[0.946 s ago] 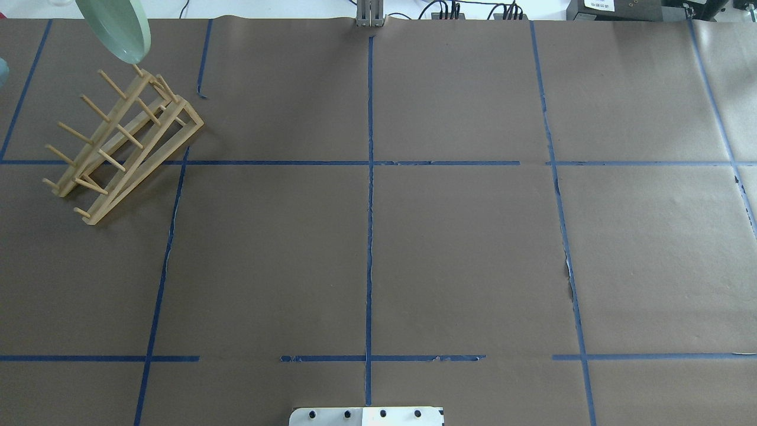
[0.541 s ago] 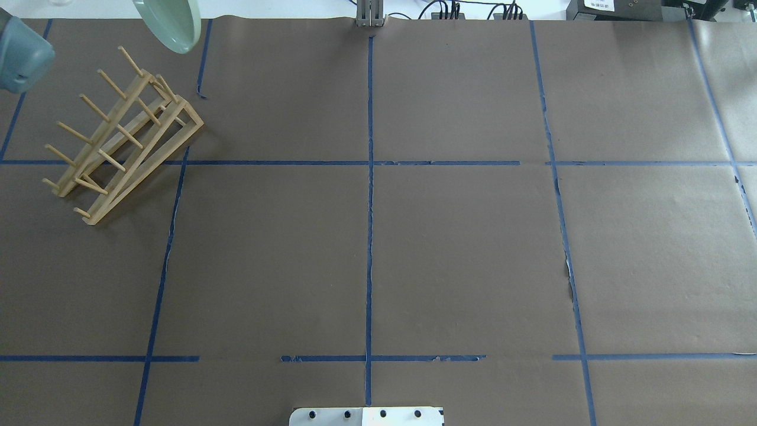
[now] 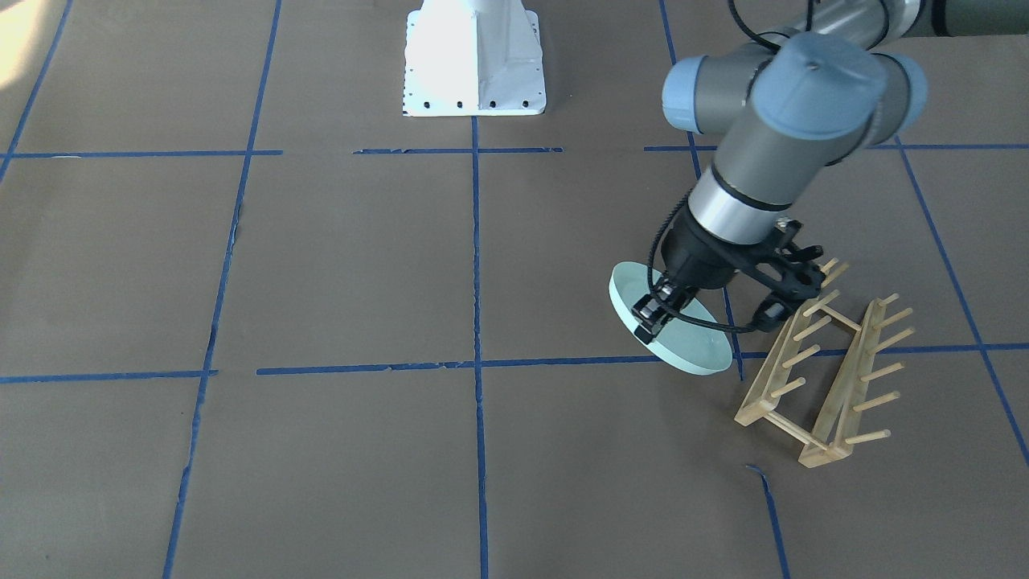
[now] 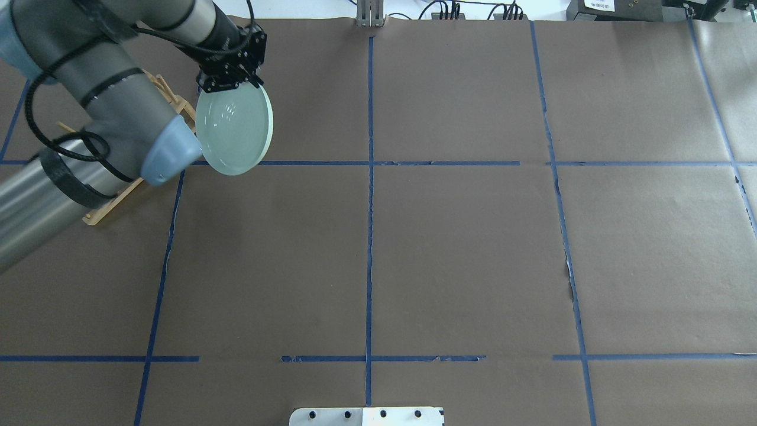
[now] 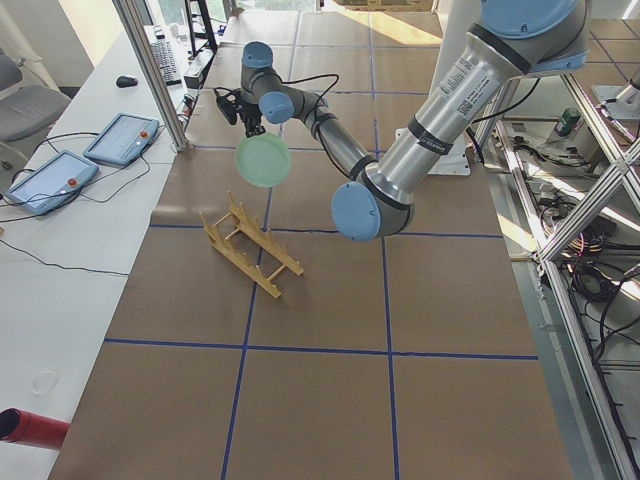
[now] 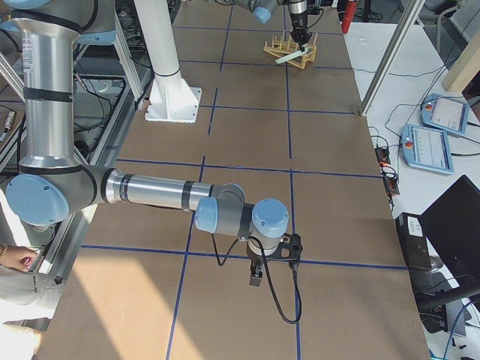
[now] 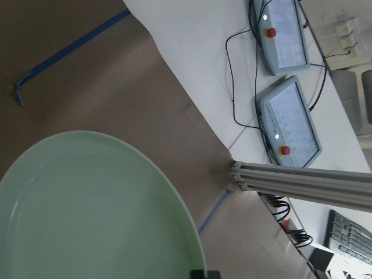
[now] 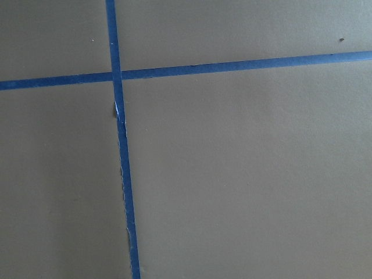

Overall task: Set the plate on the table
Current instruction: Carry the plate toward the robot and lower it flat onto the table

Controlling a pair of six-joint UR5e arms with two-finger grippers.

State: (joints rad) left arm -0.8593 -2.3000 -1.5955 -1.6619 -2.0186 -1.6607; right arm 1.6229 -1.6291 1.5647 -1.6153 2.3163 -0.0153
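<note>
My left gripper (image 4: pixel 227 83) is shut on the far rim of the pale mint-green plate (image 4: pixel 235 130). It holds the plate tilted above the brown table (image 4: pixel 461 254), just right of the wooden peg rack (image 4: pixel 106 207), which my arm mostly hides. The front-facing view shows the gripper (image 3: pixel 655 310), the plate (image 3: pixel 683 338) and the rack (image 3: pixel 820 370) apart. The plate fills the left wrist view's lower left (image 7: pixel 87 209). My right gripper (image 6: pixel 255 277) shows only in the exterior right view, low over the table; I cannot tell its state.
The white robot base (image 3: pixel 474 64) stands at the table's near edge. Two teach pendants (image 7: pixel 290 122) and an aluminium post (image 7: pixel 302 180) lie beyond the far edge. Blue tape lines cross the paper.
The plate has moved from the far left corner to the right and nearer the robot, off the rack's end. My left arm has swung into the overhead view and covers the rack.
</note>
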